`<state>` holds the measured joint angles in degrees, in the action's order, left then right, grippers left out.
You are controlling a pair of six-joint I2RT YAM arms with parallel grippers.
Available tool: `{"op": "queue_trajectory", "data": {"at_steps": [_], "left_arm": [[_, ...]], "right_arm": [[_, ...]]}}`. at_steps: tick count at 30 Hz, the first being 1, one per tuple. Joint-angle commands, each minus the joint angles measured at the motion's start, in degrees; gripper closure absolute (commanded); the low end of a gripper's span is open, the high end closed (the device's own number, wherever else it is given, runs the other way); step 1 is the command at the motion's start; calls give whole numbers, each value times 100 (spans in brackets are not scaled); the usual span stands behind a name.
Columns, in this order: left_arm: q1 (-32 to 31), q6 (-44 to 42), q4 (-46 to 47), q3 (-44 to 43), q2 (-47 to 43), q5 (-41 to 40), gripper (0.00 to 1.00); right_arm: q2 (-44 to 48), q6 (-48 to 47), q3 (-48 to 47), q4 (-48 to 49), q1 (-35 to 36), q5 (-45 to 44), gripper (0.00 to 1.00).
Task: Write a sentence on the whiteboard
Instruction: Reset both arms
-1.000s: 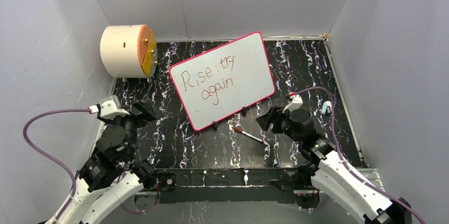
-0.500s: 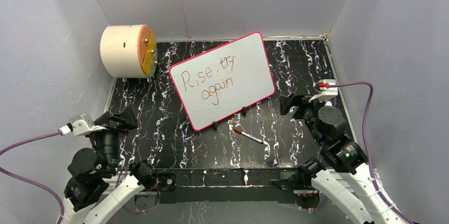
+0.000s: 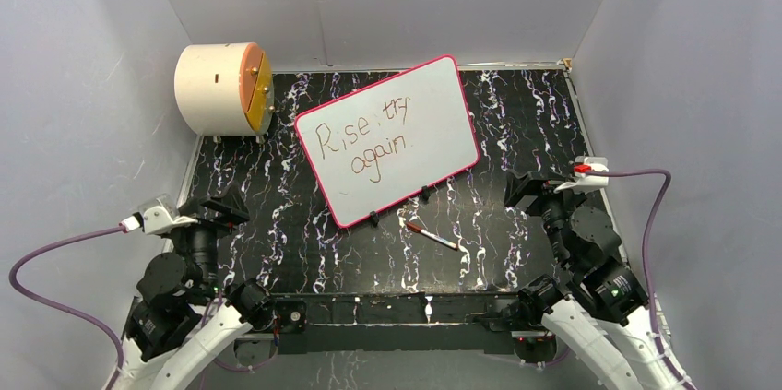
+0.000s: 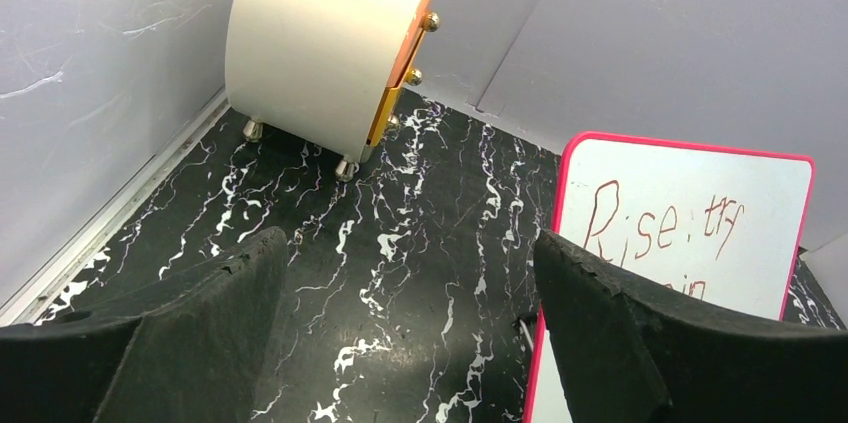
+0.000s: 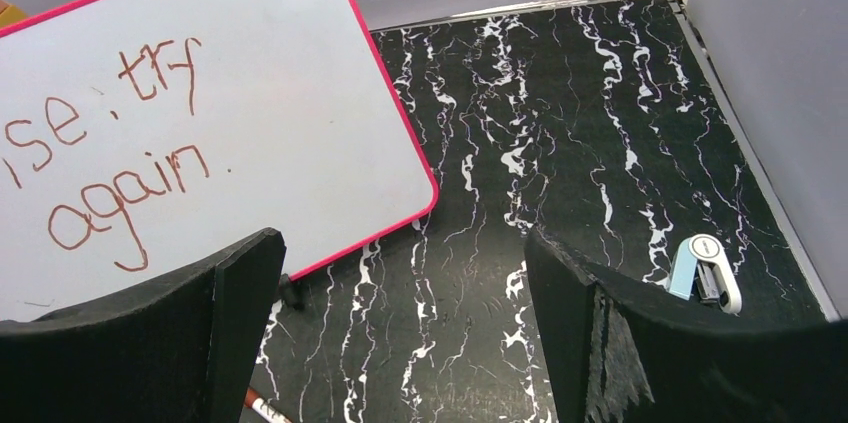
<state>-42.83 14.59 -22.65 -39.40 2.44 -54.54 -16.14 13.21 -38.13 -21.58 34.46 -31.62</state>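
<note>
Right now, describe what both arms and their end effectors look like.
The left arm and right arm have white shells and black joint housings. The left end effector and right end effector each have two broad matte-black fingers. A purple cable runs to each wrist's white camera block.

Both the left arm (image 3: 175, 284) and the right arm (image 3: 590, 256) had chunky black joint housings above white lower links. A purple cable (image 3: 636, 171) looped out from a small white, red-tipped plug (image 3: 590, 167) at each wrist. The fingers (image 4: 180, 343) were broad, matte black and rough-edged.
</note>
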Motion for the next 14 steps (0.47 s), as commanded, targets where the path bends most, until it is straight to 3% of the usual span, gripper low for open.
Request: {"op": "queue_trajectory", "data": {"at_steps": [1, 14], "left_arm": [[23, 4, 231, 8, 187, -225, 11], [42, -52, 401, 99, 158, -322, 11]], "right_arm": [[56, -122, 21, 363, -23, -187, 1], [164, -143, 110, 412, -23, -359, 1]]}}
